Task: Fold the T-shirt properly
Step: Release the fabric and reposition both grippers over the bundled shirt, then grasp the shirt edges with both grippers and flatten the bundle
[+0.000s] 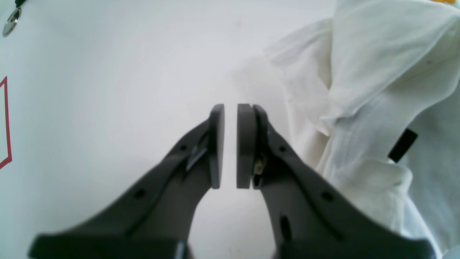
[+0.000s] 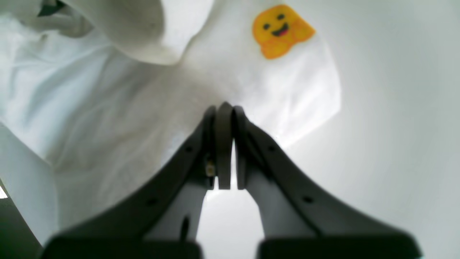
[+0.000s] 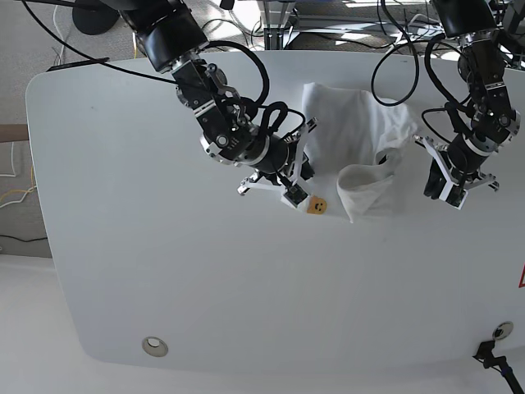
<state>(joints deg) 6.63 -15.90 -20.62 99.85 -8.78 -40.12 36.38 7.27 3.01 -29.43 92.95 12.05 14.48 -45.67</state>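
I see the table [image 3: 123,246] carrying the shirt [image 3: 353,139], bunched in a crumpled heap between my two arms. Its orange face mark [image 2: 280,30] lies just ahead of my right gripper [image 2: 225,108], whose jaws are pressed together over the cloth; I cannot tell whether any fabric is pinched. My left gripper [image 1: 230,108] hangs over bare table with its jaws nearly closed, a thin gap, empty, the shirt and its black label [image 1: 402,145] just to one side.

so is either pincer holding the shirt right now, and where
Neither. The left pincer is empty beside the shirt; the right pincer is shut above it, gripping nothing.
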